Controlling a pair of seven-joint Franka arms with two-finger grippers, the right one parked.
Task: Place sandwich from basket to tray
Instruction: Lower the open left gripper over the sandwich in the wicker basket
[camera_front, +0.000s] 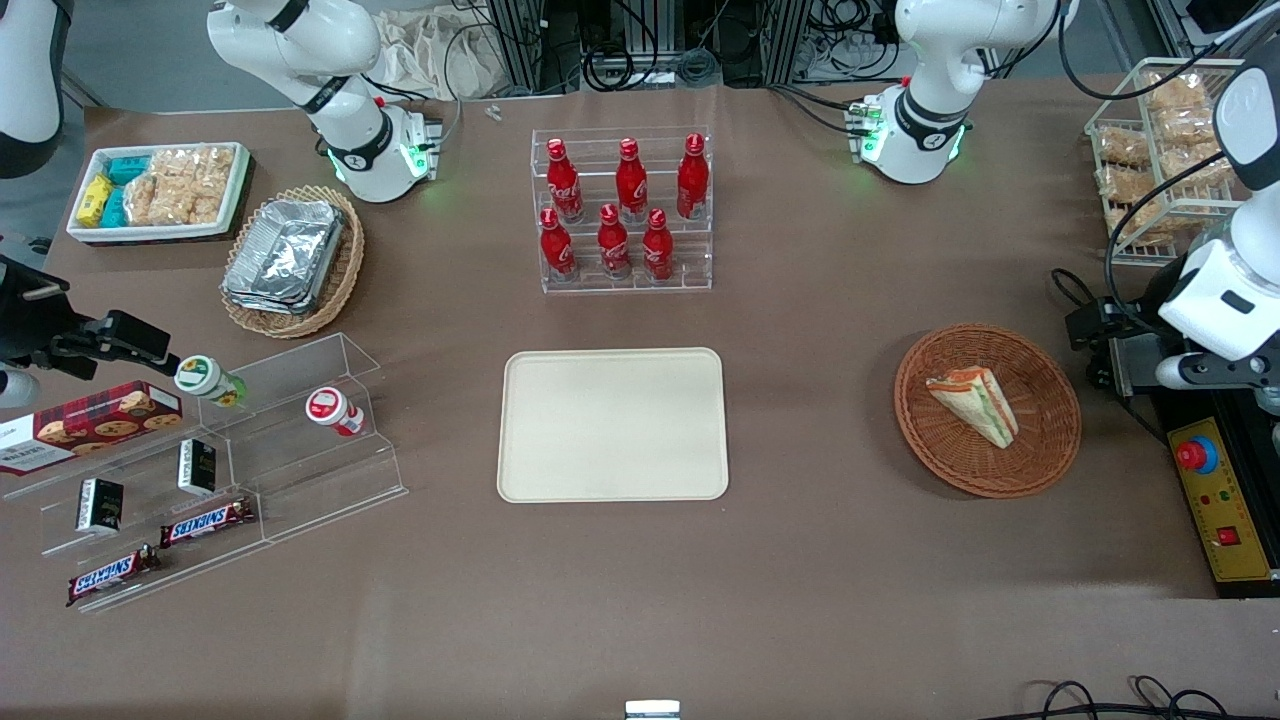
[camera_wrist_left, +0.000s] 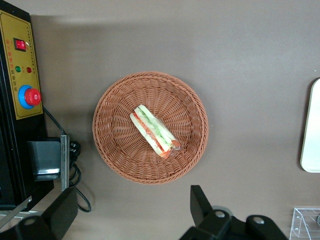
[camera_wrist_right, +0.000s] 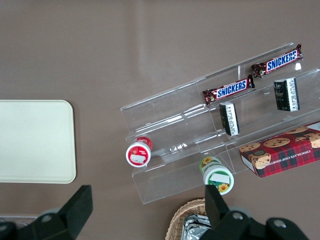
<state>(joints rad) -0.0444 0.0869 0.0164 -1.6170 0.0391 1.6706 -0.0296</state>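
Gripper (camera_wrist_left: 132, 215) spread wide, hovering above the table just beside the basket (camera_wrist_left: 112, 150), holding nothing. Sandwich (camera_wrist_left: 155, 131) lies in the basket's middle; tray (camera_front: 612, 424) sits bare, well apart toward the table's centre.

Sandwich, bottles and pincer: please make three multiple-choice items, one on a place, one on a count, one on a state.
1. Where is the sandwich?
A. on the tray
B. in the basket
C. on the bare table

2. How many red bottles stand in the clear rack?
A. four
B. six
C. eight

3. What state is the pincer in?
A. shut on the sandwich
C. shut and empty
B. open and empty

Answers:
1 B, it lies in the basket, and the tray is bare.
2 B, the bottles form two rows of three.
3 B, its fingers stand wide apart above the table beside the basket, holding nothing.
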